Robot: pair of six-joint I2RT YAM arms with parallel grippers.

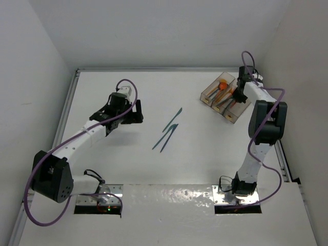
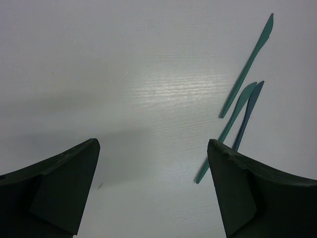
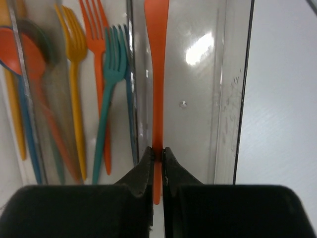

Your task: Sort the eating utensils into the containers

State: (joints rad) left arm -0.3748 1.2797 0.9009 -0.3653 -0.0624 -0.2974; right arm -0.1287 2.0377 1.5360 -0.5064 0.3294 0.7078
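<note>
Pinch: right fingers (image 3: 141, 173) clamp the orange knife (image 3: 157, 74), lower centre; long axis runs straight up-frame, parallel to the rightmost bin (image 3: 233, 99) walls, hugging its left wall. Meanwhile left fingers (image 2: 64, 183) spread; three loose knives (image 2: 246, 67) lie upper right on the desk (image 2: 124, 74).

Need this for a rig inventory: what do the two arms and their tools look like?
Both the left arm and right arm have slim white links with bulky black joint housings, and a purple cable loops along each. The left tool and right tool each carry two dark, matte, wedge-shaped fingers. No markings are legible.
</note>
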